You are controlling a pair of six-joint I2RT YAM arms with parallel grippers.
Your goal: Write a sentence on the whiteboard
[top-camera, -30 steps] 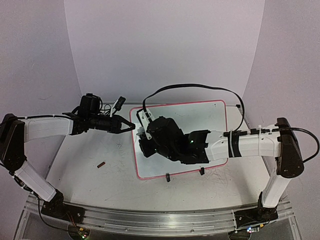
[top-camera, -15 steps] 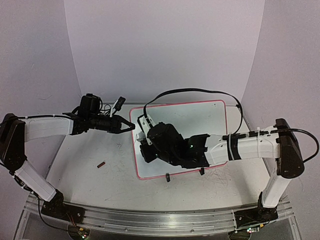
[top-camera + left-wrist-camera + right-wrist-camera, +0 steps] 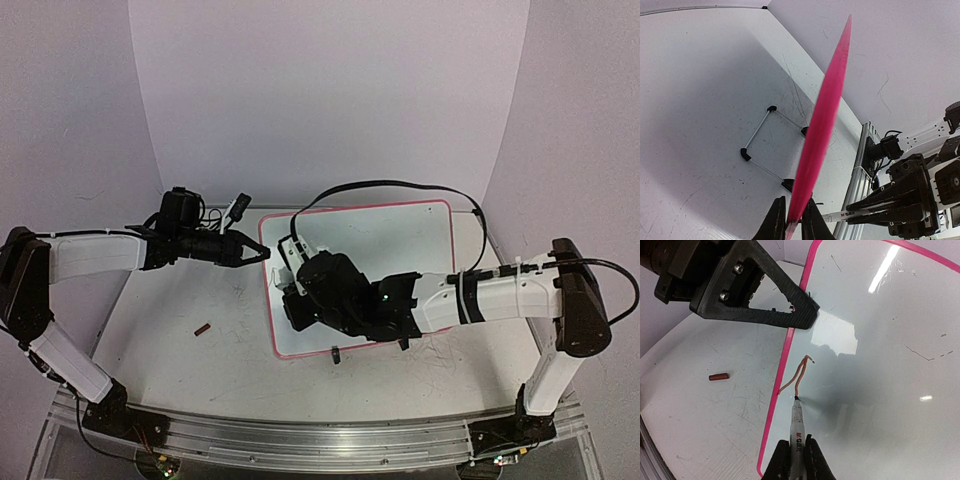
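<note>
The whiteboard (image 3: pixel 400 250) is held up off the table, white with a pink rim (image 3: pixel 782 380). My left gripper (image 3: pixel 260 252) is shut on its far-left rim, which runs as a pink blur (image 3: pixel 822 125) between the fingers in the left wrist view. My right gripper (image 3: pixel 796 462) is shut on a white marker (image 3: pixel 797 422) whose tip touches the board close to the left rim. Of the sentence only a thin orange-brown forked stroke (image 3: pixel 801 372) shows, ending at the marker tip. In the top view the stroke shows faintly just left of the right wrist (image 3: pixel 335 295).
A small red-brown cap (image 3: pixel 203 328) lies on the table left of the board. Black clips (image 3: pixel 336 353) sit at the board's near edge. A black cable (image 3: pixel 400 185) arcs above the board. The aluminium rail (image 3: pixel 320 440) runs along the table's near edge.
My right wrist has slid toward the near-left of the board with the marker. The left arm has stayed where it was, still clamped on the rim.
</note>
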